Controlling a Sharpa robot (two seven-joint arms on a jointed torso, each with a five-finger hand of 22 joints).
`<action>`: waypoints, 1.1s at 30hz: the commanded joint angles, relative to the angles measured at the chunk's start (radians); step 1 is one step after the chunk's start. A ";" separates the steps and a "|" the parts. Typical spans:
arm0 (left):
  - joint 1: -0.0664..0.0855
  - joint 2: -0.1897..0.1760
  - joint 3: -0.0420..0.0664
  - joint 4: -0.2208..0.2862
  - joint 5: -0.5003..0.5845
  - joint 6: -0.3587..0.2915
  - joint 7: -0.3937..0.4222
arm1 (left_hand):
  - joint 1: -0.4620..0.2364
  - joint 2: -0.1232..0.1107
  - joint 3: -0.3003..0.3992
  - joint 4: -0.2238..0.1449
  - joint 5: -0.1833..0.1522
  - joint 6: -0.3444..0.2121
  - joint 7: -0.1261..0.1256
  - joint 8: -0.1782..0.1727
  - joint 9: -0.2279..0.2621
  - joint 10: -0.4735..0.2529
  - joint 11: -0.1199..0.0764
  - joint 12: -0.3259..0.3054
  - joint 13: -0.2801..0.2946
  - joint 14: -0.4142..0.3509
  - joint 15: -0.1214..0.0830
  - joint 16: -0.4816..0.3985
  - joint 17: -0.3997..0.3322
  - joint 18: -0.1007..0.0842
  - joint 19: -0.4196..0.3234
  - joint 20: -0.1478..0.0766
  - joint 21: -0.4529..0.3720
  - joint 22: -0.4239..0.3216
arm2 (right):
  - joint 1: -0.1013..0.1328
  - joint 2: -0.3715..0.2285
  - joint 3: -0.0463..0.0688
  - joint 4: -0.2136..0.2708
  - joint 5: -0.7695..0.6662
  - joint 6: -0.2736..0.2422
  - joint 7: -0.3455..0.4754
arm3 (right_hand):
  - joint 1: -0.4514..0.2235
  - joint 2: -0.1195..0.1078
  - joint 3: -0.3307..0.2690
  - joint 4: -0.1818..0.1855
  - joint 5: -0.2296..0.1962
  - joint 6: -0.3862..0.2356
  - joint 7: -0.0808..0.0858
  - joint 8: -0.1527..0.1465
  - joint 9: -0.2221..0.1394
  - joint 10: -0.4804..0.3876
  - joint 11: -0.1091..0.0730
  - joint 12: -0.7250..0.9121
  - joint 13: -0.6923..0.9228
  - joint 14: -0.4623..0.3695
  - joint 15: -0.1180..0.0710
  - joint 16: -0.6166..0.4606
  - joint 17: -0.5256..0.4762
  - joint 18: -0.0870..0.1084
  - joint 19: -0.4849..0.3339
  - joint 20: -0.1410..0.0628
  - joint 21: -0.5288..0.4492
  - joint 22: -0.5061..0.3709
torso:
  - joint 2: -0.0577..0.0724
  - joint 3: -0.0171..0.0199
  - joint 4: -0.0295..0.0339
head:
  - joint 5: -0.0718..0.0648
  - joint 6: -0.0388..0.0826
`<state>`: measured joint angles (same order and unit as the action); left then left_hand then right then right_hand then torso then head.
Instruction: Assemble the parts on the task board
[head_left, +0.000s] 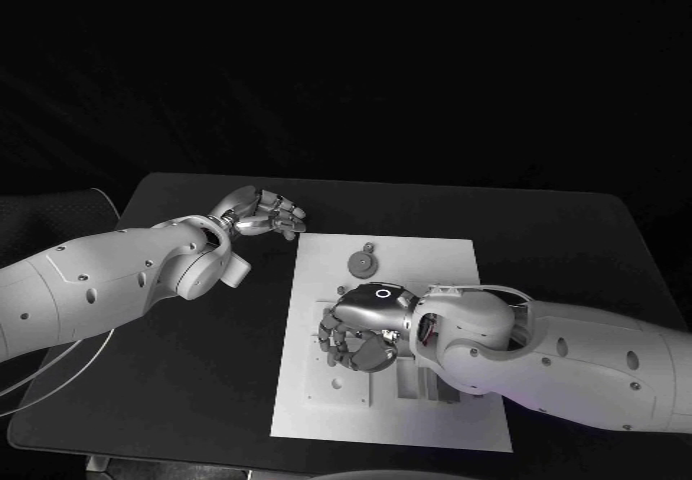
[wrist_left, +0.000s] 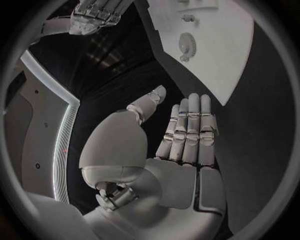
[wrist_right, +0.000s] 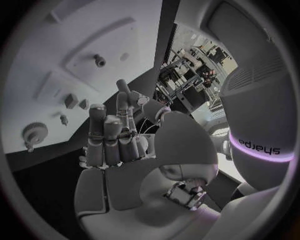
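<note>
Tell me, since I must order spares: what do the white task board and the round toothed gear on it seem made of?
The flat white task board looks like matte plastic or painted sheet: even, no glare. The round grey toothed gear looks like moulded plastic, dull and uniform, though metal cannot be ruled out.

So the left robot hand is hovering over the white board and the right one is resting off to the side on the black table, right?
Not quite: you have them swapped. In the head view, the right robot hand is over the white board, near the round gear, while the left robot hand is off to the side over the black table. It doesn't rest on it.
</note>
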<state>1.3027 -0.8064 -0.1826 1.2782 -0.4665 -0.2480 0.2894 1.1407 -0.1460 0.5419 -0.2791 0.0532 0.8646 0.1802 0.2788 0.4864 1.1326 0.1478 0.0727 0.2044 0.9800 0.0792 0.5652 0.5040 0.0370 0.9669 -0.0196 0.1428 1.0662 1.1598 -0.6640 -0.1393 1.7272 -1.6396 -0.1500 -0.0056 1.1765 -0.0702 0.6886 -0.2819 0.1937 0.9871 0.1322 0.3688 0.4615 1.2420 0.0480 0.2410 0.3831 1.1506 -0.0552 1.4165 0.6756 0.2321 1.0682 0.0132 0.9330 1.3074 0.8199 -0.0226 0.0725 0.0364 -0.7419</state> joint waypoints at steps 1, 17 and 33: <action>0.000 0.002 0.001 0.002 0.006 0.013 0.013 | -0.003 0.010 -0.006 0.000 -0.001 -0.002 0.000 0.000 -0.002 -0.008 -0.002 -0.003 -0.001 0.005 0.001 -0.005 0.002 0.015 0.005 0.001 -0.006 0.001 | -0.016 0.011 -0.002 -0.008 -0.004 0.032 0.020 | -0.010 0.005 0.004 -0.001 0.006 0.046 -0.024 0.014 0.027 0.003 0.001 -0.002 0.001 0.000 -0.005 -0.006 0.002 0.030 0.001 -0.006 0.003 0.016 | 0.000 0.0010 0.0003 | 0.007 -0.002; 0.000 0.000 0.001 0.003 0.006 0.015 0.011 | -0.004 0.010 -0.006 0.000 -0.001 -0.002 0.000 0.001 -0.002 -0.008 -0.002 -0.003 -0.001 0.004 0.001 -0.007 0.004 0.014 0.004 0.001 -0.007 0.001 | -0.031 0.032 -0.021 -0.017 -0.089 0.043 0.026 | -0.011 0.005 0.004 -0.003 0.006 0.046 -0.024 0.014 0.028 0.003 0.001 -0.003 0.002 -0.001 -0.005 -0.007 0.002 0.030 0.000 -0.006 0.002 0.016 | 0.001 0.0020 -0.0016 | 0.024 -0.014; 0.000 -0.002 0.001 0.002 0.006 0.018 0.009 | -0.004 0.010 -0.007 0.000 -0.001 -0.002 0.000 0.000 -0.002 -0.008 -0.002 -0.003 -0.002 0.005 0.001 -0.008 0.006 0.014 0.004 0.001 -0.007 0.001 | -0.038 0.040 -0.034 -0.036 -0.141 0.040 0.027 | -0.012 0.004 0.004 -0.005 0.006 0.046 -0.024 0.014 0.029 0.003 0.001 -0.003 0.002 -0.001 -0.005 -0.007 0.002 0.030 0.000 -0.006 0.002 0.016 | 0.001 0.0008 0.0003 | 0.027 -0.016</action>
<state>1.3026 -0.8091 -0.1826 1.2785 -0.4662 -0.2440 0.2885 1.1368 -0.1421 0.5419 -0.2790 0.0532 0.8646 0.1802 0.2788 0.4856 1.1326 0.1477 0.0727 0.2036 0.9795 0.0787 0.5613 0.5079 0.0358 0.9669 -0.0196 0.1388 1.0660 1.1253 -0.6244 -0.1724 1.6927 -1.7466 -0.1225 0.0107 1.1646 -0.0753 0.6858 -0.2846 0.1966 0.9871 0.1322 0.3688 0.4616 1.2420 0.0480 0.2448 0.3871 1.1509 -0.0547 1.4124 0.6764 0.2323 1.0668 0.0149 0.9330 1.3073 0.8206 -0.0218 0.0721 0.0627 -0.7557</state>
